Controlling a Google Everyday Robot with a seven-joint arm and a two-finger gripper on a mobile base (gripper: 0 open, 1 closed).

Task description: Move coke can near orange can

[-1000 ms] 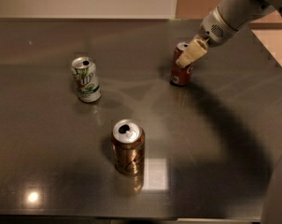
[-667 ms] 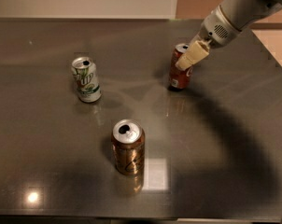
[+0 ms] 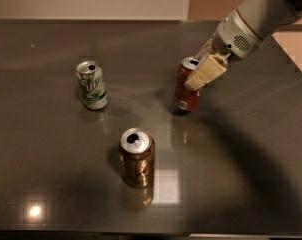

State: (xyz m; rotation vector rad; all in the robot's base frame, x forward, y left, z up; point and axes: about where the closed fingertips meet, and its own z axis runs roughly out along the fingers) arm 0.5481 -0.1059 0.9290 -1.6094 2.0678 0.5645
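Red coke can is at the back-right of the dark glossy table, upright or close to it; its base seems slightly lifted off the tabletop. The gripper comes in from the upper right on a pale grey arm and sits at the can's top. One beige finger lies across the can's upper right side and the other is behind the rim, so the jaws look closed on the coke can, holding it near the top.

The orange can, coppery w/ a silver lid, stands nearer the front and to the left, well apart from the coke can w/ bare table between. A white-and-green can stands at the left, clear of both.

Progress, as a judgement: reach and grasp look done, but the carry is not. The coke can is far from its target, so most of the task is left. It must be carried toward the front-left, set down just beside the orange can w/o knocking it, then released. The white-and-green can is off the likely path, so prob. no obstacle.
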